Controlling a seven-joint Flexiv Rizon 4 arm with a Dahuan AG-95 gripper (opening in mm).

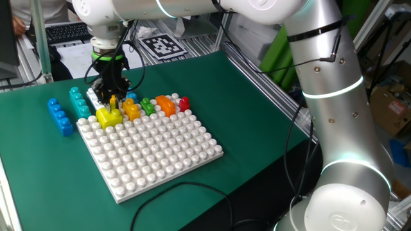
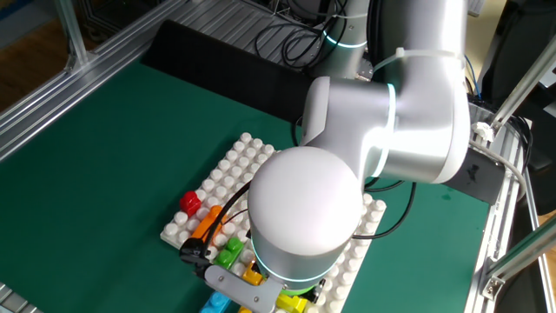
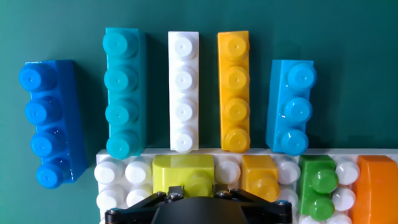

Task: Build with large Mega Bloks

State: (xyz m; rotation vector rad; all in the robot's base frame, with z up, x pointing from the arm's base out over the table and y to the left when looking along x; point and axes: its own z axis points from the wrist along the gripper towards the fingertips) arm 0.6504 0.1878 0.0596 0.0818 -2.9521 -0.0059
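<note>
The arm reaches over, its pincer (image 1: 110,102) pointing steeply downward.

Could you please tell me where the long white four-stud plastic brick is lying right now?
In the hand view, the long white four-stud plastic brick lies on the green mat just beyond the white studded baseplate, between the teal four-stud brick and the orange-yellow four-stud brick.

Glossy smooth plastic Mega Bloks (image 3: 185,90) and white studded plastic baseplate (image 1: 154,151) lie on matt green cloth-like desk (image 1: 257,115).
</note>
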